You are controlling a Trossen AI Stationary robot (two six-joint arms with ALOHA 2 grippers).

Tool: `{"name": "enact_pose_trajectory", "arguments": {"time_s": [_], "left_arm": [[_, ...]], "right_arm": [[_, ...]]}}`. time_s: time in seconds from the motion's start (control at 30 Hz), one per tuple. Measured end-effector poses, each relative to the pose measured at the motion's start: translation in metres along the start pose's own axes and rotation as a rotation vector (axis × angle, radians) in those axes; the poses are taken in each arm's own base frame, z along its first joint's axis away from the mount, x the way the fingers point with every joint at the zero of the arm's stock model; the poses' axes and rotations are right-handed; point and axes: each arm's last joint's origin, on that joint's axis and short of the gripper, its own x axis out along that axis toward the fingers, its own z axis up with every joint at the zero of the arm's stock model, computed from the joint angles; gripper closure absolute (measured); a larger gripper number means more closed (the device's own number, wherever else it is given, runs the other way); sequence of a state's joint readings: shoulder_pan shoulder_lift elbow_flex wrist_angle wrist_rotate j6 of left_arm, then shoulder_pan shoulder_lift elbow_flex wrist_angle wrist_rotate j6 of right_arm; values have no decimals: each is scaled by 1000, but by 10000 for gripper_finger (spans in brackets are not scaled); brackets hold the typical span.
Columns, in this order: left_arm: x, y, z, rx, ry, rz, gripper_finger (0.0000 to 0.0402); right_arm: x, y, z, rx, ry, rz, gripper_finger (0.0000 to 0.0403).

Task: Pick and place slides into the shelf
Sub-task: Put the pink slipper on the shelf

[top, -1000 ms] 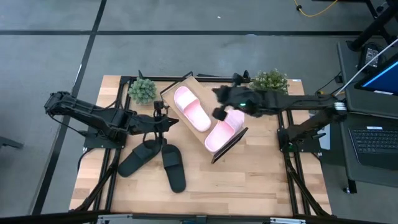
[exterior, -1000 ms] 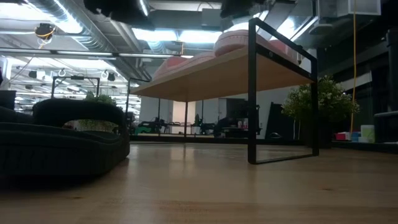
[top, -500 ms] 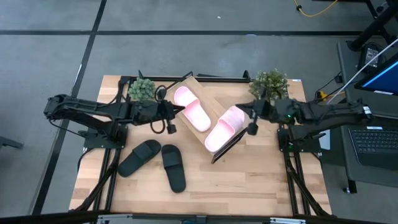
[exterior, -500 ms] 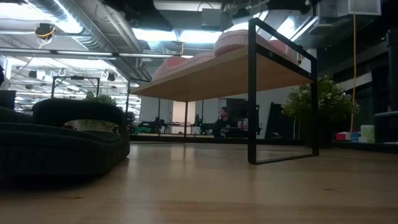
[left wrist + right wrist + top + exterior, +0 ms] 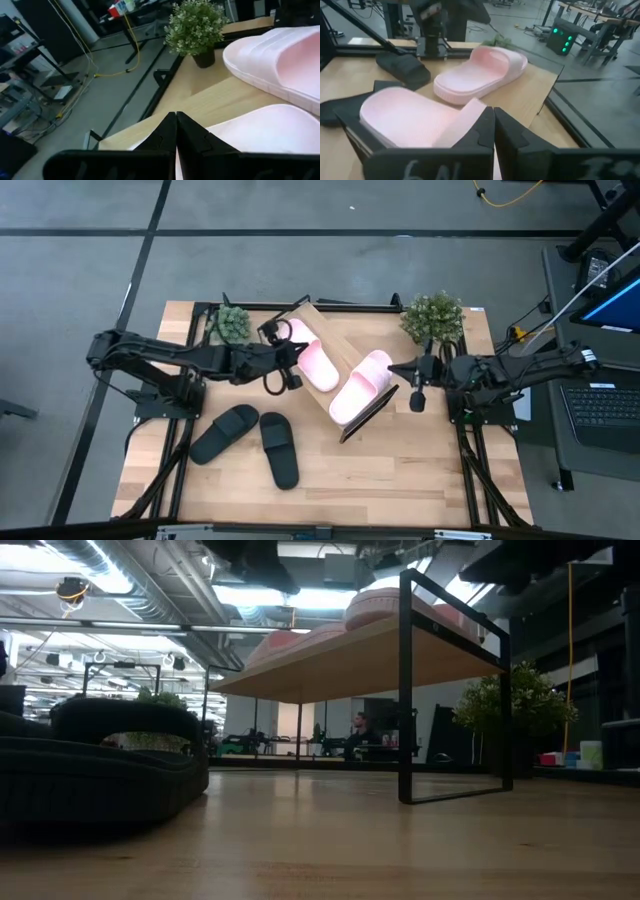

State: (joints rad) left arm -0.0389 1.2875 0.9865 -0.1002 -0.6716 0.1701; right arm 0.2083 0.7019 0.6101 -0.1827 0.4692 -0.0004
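Seen from above, the long light wood-grain shelf on its thin black frame [image 5: 335,365] sits diagonally at the centre of the wooden surface [image 5: 400,470] and carries both pale pink slide sandals [image 5: 360,385] (side by side). The two matte black slide sandals [image 5: 225,432] lie lower left of it on the surface. The left tool [image 5: 283,355], fingers pressed together and empty, hovers at the shelf's upper-left end. The right tool [image 5: 416,392], likewise closed on nothing, hangs just right of the shelf.
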Motion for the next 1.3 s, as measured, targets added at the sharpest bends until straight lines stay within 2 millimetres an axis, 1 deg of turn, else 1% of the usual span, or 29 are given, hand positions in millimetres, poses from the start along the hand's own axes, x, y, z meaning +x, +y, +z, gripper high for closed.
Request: {"name": "enact_pose_trajectory", "arguments": {"time_s": [0.17,0.23,0.33,0.47,0.6,0.7,0.77,0.83,0.9,0.97,1.07,1.3], "left_arm": [[2,-2,0,-2,78,10,401],[4,-3,-1,-14,90,16,392],[8,-3,-3,-11,103,38,366],[9,-3,-4,-7,113,45,320],[6,-7,-3,-55,105,31,280],[0,-14,-2,-53,97,5,262],[-4,-20,-2,-31,95,-10,257],[-9,-24,-2,-19,95,22,256],[-13,-27,-2,-35,91,72,255],[-15,-28,-3,-73,95,86,255],[-12,-32,-8,-142,123,92,255],[-1,-41,-19,-99,182,129,257]], "right_arm": [[2,1,-9,11,15,0,398],[2,1,-11,14,20,-1,398],[3,2,-13,10,28,-1,398],[3,2,-13,17,25,-1,398],[3,2,-13,34,29,-1,398],[3,2,-14,30,30,-1,398],[3,2,-14,30,30,-1,398],[3,2,-14,29,30,-1,398],[3,2,-14,27,33,-1,398],[3,2,-15,24,40,-1,398],[3,2,-15,22,43,-1,398],[3,2,-17,15,61,-2,398]]}}
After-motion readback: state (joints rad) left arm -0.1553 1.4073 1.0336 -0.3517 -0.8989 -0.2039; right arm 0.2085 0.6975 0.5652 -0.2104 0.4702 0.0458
